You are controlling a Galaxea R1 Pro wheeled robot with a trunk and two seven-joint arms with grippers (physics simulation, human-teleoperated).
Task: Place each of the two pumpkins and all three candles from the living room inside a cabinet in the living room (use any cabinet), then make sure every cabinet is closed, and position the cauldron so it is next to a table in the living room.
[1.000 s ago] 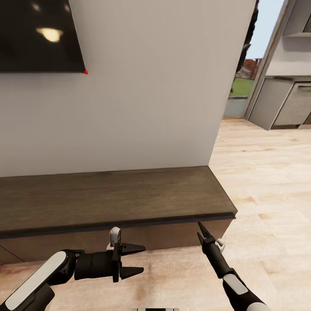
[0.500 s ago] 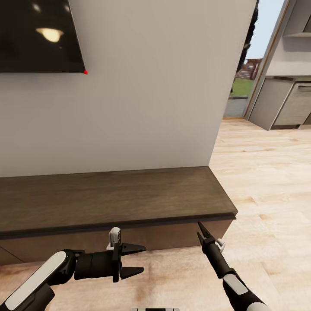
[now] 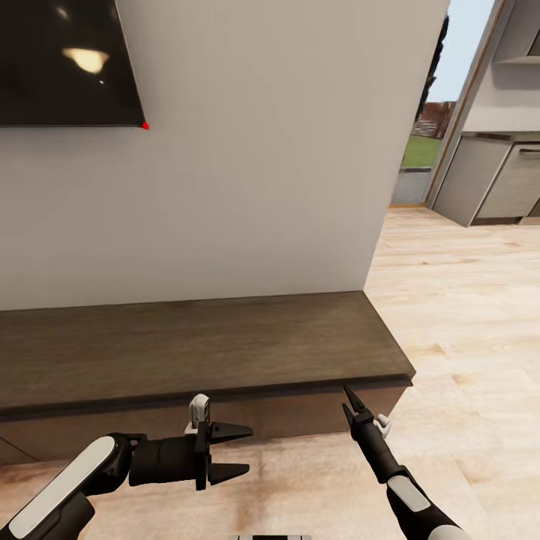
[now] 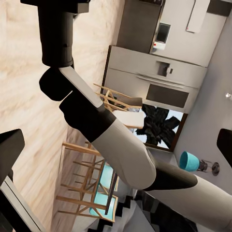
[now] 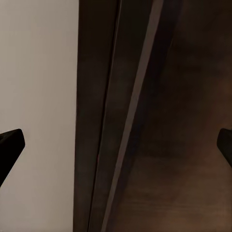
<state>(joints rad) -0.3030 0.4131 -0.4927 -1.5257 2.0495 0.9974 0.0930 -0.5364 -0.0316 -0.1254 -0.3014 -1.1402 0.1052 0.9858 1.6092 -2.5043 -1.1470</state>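
The cabinet [image 3: 187, 349], a long low dark brown unit, stands against the pale wall [image 3: 247, 150] with its top bare; no pumpkin, candle or cauldron is seen on it or on the wooden floor [image 3: 465, 315] around its right end. The drawer fronts below the top edge appear flush, so the unit is judged closed at this end.

The right gripper [image 3: 349, 398] points at the front face just under the top's right front corner. In the head view its fingers look close together, but the right wrist view shows dark tips at opposite margins with the cabinet's edge [image 5: 130, 121] running between them, so the fingers are judged apart. It holds nothing. This placement suits catching or pressing a handleless drawer front.

The left gripper [image 3: 234, 452] is held low in front of the cabinet, pointing sideways towards the right arm, fingers apart and empty; it appears parked clear of the work.

A dark screen [image 3: 67, 64] hangs on the wall above, with a red mark at its lower corner. No brand, label or writing is legible anywhere.
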